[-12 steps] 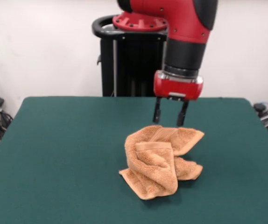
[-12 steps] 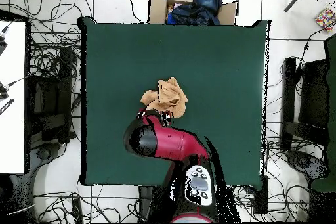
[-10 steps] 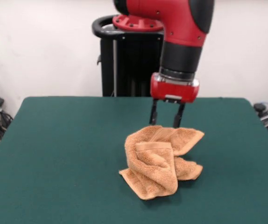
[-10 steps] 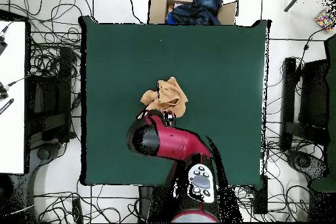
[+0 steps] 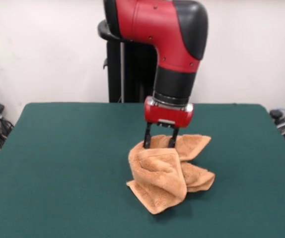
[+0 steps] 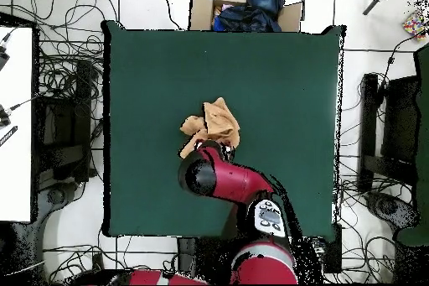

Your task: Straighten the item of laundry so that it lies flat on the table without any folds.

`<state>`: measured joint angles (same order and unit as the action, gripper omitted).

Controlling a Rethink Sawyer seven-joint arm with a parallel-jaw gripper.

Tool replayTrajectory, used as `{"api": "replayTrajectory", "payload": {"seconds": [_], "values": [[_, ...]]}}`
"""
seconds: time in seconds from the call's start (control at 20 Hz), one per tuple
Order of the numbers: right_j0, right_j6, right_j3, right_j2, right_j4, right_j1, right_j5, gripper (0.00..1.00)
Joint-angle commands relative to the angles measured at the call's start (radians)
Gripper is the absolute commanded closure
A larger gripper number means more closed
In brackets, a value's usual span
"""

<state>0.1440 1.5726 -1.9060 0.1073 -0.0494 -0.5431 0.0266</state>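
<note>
We see the orange-tan terry towel (image 5: pixel 168 173) bunched in a heap near the middle of the green worktop (image 5: pixel 63 163), sitting a little toward five o'clock from the centre in the front view. It is far from flat: one thick fold hangs down at the front and ends in a corner pointing to six o'clock, a second lobe pokes out at four o'clock, and a flatter flap spreads away at two o'clock behind the arm.

The red and black arm (image 5: pixel 175 54) drops in from twelve o'clock, and its fingers (image 5: pixel 159 141) stand spread apart (a clear gap shows between the two dark prongs) with their tips at the top ridge of the heap. They look to be touching the cloth there, though we cannot tell whether any fold sits between them; nothing is clamped.

In the overhead view the towel (image 6: pixel 214 123) lies close to the centre of the worktop (image 6: pixel 276 81), and the arm's round red housing (image 6: pixel 209 175) covers its six o'clock edge, so the fingers are hidden there. A cardboard box (image 6: pixel 245 7) holding dark cloth sits just beyond the worktop's twelve o'clock edge, and cables (image 6: pixel 67 73) sprawl over the floor at nine o'clock.
</note>
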Motion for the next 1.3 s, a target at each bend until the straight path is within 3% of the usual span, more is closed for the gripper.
{"api": "replayTrajectory", "payload": {"seconds": [0.05,0.25,0.3,0.6,0.85,1.15,1.3], "values": [[0.066,0.145,0.069,-0.091,0.013,0.100,-0.003,0.00],[0.119,0.086,0.098,-0.152,0.041,0.112,-0.077,0.00],[0.133,0.077,0.102,-0.174,0.055,0.105,-0.097,1.00],[0.083,0.132,0.039,-0.136,-0.001,-0.014,-0.198,1.00],[0.210,0.010,0.035,-0.214,0.053,-0.083,-0.339,1.00],[0.303,-0.159,0.100,-0.166,0.155,-0.227,-0.597,1.00],[0.351,-0.205,0.112,-0.178,0.219,-0.280,-0.650,1.00]]}}
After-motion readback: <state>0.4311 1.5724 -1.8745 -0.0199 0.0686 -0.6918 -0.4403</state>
